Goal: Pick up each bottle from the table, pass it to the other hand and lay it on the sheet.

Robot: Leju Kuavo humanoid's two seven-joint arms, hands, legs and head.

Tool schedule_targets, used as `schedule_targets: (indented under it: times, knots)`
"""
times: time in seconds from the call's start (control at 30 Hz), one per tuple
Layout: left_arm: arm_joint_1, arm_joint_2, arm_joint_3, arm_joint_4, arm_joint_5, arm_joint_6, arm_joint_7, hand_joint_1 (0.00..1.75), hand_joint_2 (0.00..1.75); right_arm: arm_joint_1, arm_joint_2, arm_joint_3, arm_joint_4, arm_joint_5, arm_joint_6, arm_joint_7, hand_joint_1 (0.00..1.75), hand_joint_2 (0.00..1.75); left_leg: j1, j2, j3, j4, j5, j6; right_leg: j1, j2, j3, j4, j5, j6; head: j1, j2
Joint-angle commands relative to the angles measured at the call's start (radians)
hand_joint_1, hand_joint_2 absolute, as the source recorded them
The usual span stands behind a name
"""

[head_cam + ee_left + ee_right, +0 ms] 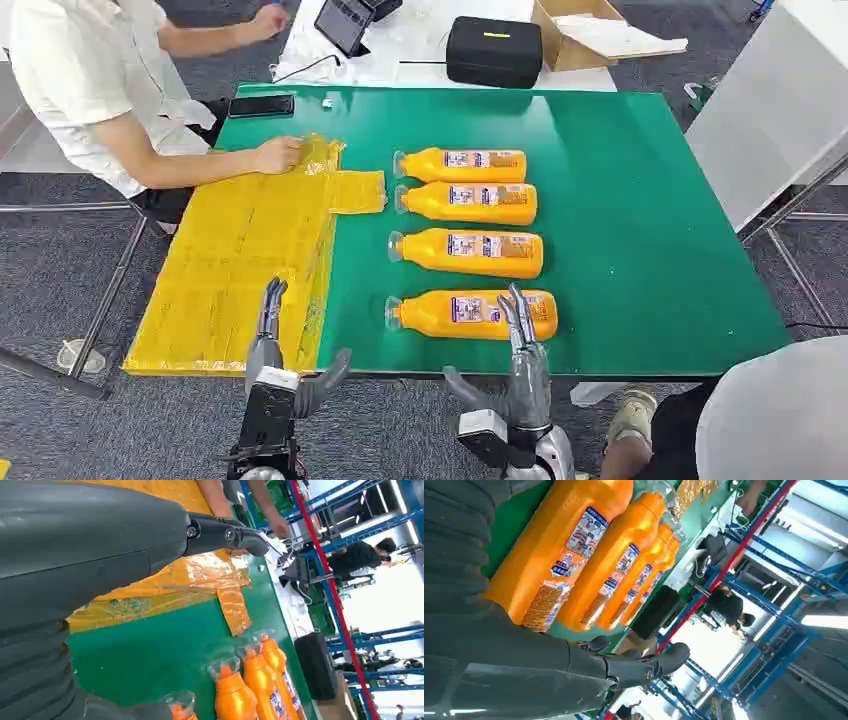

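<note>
I log, left to right: a person's hand (pixel 277 154) on the far corner of the yellow sheet (pixel 240 270), which overhangs the table's (pixel 640 200) left and near edges. My left hand (pixel 275 350) sits over the sheet's near edge, fingers apart, empty. Four orange bottles (pixel 470 240) lie in a column mid-table, clear caps toward the sheet, labels up. My right hand (pixel 520 350) hovers at the nearest bottle (pixel 470 313), fingers apart, empty. Bare green lies rightward.
</note>
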Motion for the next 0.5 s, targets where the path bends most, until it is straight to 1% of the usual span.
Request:
schedule_targets:
  times: [0.03, 0.07, 0.1, 0.13, 0.17, 0.2, 0.23, 0.27, 0.3, 0.37, 0.4, 0.43, 0.5]
  knots:
    - [-0.013, 0.022, -0.021, 0.014, 0.001, -0.001, 0.005, 0.0, 1.75, -0.027, 0.0, 0.006, 0.058, -0.003, -0.003, -0.001, 0.0, 1.75, 0.0, 0.001, 0.003, -0.001, -0.001, 0.001, 0.0, 0.0, 0.003, -0.001, 0.0, -0.001, 0.0, 0.0]
    - [-0.013, 0.022, -0.021, 0.014, 0.001, -0.001, 0.005, 0.0, 1.75, -0.027, 0.0, 0.006, 0.058, -0.003, -0.003, -0.001, 0.0, 1.75, 0.0, 0.002, 0.005, -0.001, -0.002, 0.001, 0.0, 0.0, 0.005, -0.001, -0.001, -0.001, 0.0, 0.0]
    - [-0.012, 0.022, -0.022, 0.015, 0.001, -0.001, 0.005, 0.0, 1.75, -0.025, 0.001, 0.009, 0.059, -0.003, -0.003, -0.001, 0.0, 1.75, 0.0, 0.001, 0.003, -0.001, -0.001, 0.001, 0.0, 0.0, 0.003, -0.001, -0.001, -0.001, 0.0, 0.0]
    - [-0.011, 0.022, -0.022, 0.015, 0.001, -0.001, 0.005, 0.0, 1.75, -0.028, 0.001, 0.011, 0.063, -0.004, -0.003, -0.001, 0.0, 1.75, 0.0, 0.002, 0.006, -0.001, -0.002, 0.001, 0.0, 0.001, 0.005, -0.001, -0.001, -0.002, 0.0, 0.0]
    - [-0.011, 0.022, -0.023, 0.014, 0.002, 0.0, 0.005, 0.0, 1.75, -0.029, 0.0, 0.012, 0.064, -0.005, -0.003, -0.001, 0.0, 1.75, 0.0, 0.001, 0.003, -0.001, -0.001, 0.001, 0.0, 0.0, 0.003, -0.001, -0.001, -0.001, 0.0, 0.0]
    - [-0.011, 0.022, -0.023, 0.014, 0.002, 0.0, 0.005, 0.0, 1.75, -0.029, 0.0, 0.012, 0.064, -0.005, -0.003, -0.001, 0.0, 1.75, 0.0, 0.002, 0.006, -0.001, -0.002, 0.001, 0.0, 0.001, 0.005, -0.001, -0.001, -0.002, 0.0, 0.0]
    - [-0.01, 0.023, -0.023, 0.015, 0.003, 0.0, 0.005, 0.0, 1.75, -0.027, 0.002, 0.014, 0.065, -0.006, -0.003, -0.001, 0.0, 1.75, 0.0, 0.001, 0.003, -0.001, -0.001, 0.001, 0.0, 0.0, 0.003, -0.001, -0.001, -0.001, 0.0, 0.0]
    - [-0.007, 0.025, -0.024, 0.012, 0.003, 0.002, 0.005, 0.0, 1.75, -0.03, 0.002, 0.015, 0.068, -0.005, -0.003, -0.001, 0.0, 1.75, -0.001, 0.002, 0.006, -0.001, -0.002, 0.001, 0.0, 0.001, 0.006, -0.001, -0.002, -0.002, 0.0, 0.0]
    - [-0.007, 0.025, -0.023, 0.012, 0.004, 0.004, 0.005, 0.0, 1.75, -0.032, 0.003, 0.015, 0.069, -0.002, -0.003, -0.001, 0.0, 1.75, 0.0, 0.002, 0.004, -0.001, -0.001, 0.001, 0.0, 0.001, 0.003, -0.001, -0.001, -0.001, 0.0, 0.0]
    - [-0.008, 0.027, -0.021, 0.006, 0.011, 0.012, 0.003, 0.0, 1.75, -0.029, 0.017, -0.021, 0.056, 0.058, -0.003, -0.001, 0.0, 1.75, -0.001, 0.003, 0.008, -0.001, -0.003, 0.001, 0.0, 0.001, 0.007, -0.001, -0.002, -0.002, 0.0, 0.0]
    - [-0.01, 0.028, -0.018, 0.002, 0.011, 0.016, 0.002, 0.0, 1.75, -0.027, 0.026, -0.049, 0.037, 0.087, -0.003, -0.001, 0.0, 1.75, 0.0, 0.002, 0.006, -0.001, -0.002, 0.001, 0.0, 0.001, 0.005, 0.0, -0.002, -0.002, 0.0, 0.0]
    - [-0.011, 0.028, -0.017, 0.002, 0.013, 0.013, 0.003, 0.0, 1.75, -0.032, 0.022, -0.049, 0.033, 0.072, -0.003, -0.001, 0.0, 1.75, 0.0, 0.001, 0.004, -0.001, -0.001, 0.001, 0.0, 0.0, 0.003, 0.0, -0.001, -0.001, 0.0, 0.0]
    - [-0.013, 0.028, -0.014, 0.004, 0.015, 0.012, 0.003, 0.0, 1.75, -0.038, 0.017, -0.051, 0.034, 0.068, -0.003, -0.001, 0.0, 1.75, -0.001, 0.003, 0.007, 0.0, -0.003, 0.001, 0.0, 0.001, 0.006, 0.0, -0.002, -0.002, 0.0, 0.0]
